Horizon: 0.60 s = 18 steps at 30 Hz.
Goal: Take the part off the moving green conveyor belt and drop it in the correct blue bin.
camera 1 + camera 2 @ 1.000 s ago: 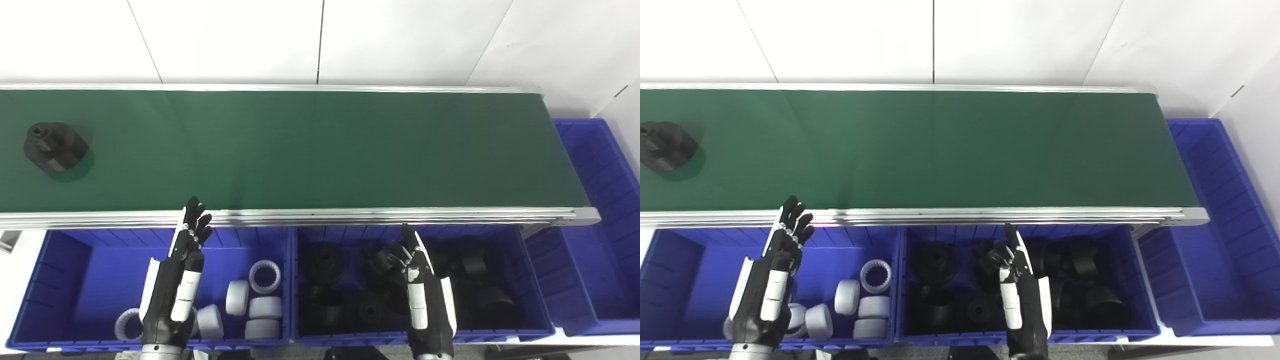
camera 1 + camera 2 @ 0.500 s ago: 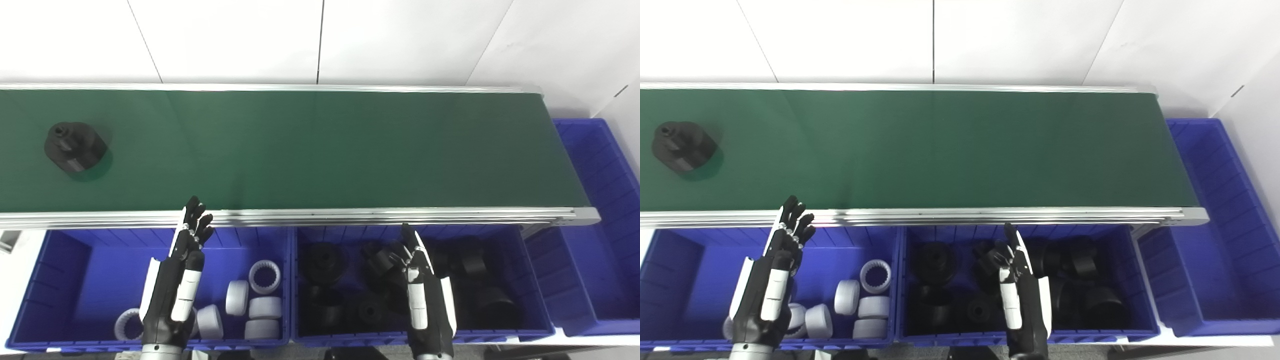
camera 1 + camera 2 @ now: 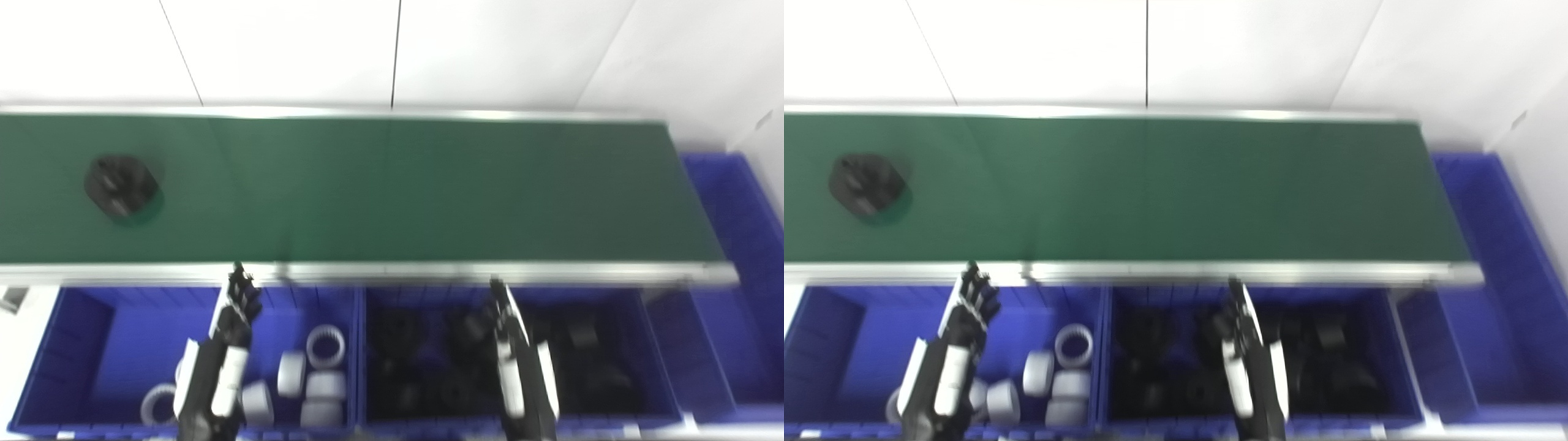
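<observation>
The black part (image 3: 120,187) rode the green conveyor belt (image 3: 392,190) far left. Both the left robot hand (image 3: 236,309) and right robot hand (image 3: 508,324) were empty, fingers extended (frames blurred). Best to wait, then grasp from above, bound for the bin of black parts (image 3: 655,343).

1 blk part (image 3: 120,185) on belt (image 3: 429,190), 3 blue bins (image 3: 92,343), 2 hands (image 3: 236,309).

Black part on the green conveyor belt, blue bins below

A dark, blurred, roughly cylindrical black part (image 3: 120,185) sits alone on the green conveyor belt (image 3: 392,190), near its left end. Below, the left blue bin (image 3: 86,343) holds white ring parts; the middle blue bin (image 3: 618,367) holds black parts.
</observation>
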Tool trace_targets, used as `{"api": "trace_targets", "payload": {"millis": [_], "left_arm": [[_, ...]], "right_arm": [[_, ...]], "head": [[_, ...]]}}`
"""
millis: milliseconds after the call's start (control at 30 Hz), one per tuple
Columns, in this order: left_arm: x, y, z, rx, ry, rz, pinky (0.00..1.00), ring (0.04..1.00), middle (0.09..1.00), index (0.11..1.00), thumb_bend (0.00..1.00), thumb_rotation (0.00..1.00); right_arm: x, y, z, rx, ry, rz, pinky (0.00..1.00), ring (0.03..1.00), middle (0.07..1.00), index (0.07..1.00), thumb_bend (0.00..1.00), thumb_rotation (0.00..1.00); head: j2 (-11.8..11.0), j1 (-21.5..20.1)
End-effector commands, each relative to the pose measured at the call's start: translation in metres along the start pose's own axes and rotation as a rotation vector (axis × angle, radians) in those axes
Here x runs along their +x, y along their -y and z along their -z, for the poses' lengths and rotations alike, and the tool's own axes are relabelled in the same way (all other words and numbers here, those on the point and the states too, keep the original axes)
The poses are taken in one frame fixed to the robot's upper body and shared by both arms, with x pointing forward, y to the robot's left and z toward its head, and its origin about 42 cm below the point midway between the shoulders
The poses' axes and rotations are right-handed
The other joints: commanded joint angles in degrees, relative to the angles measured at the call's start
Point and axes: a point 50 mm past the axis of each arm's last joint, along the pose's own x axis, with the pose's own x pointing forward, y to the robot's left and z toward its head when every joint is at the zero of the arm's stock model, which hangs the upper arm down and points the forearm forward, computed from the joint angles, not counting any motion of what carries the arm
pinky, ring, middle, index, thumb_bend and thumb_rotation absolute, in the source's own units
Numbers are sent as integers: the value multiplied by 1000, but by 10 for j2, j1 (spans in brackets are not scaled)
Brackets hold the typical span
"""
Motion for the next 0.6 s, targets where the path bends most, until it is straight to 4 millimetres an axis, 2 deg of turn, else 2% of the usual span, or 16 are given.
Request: {"api": "trace_targets", "payload": {"millis": [0,33,200,267,367,567], "left_arm": [[6,7,-3,11,61,0,923,957,980,987,453,876],[8,10,0,14,67,2,901,951,976,979,452,865],[16,18,10,-31,90,21,890,957,978,948,508,795],[18,19,13,-37,101,25,891,958,976,941,503,768],[20,20,15,-41,122,35,838,942,965,931,475,725],[19,20,16,-34,133,34,820,932,959,940,464,708]], "right_arm": [[4,5,-5,29,67,-6,951,971,989,971,776,1000],[5,8,-3,33,62,-8,963,979,994,976,759,1000],[9,18,4,41,44,-19,999,1000,1000,999,739,1000],[9,20,4,38,43,-19,1000,1000,1000,1000,741,1000],[10,22,4,48,42,-29,1000,1000,1000,1000,761,1000],[10,22,4,46,42,-27,1000,1000,1000,1000,765,1000]], "head": [[-10,23],[-20,40],[-28,56],[-29,57],[-28,58],[-25,54]]}}
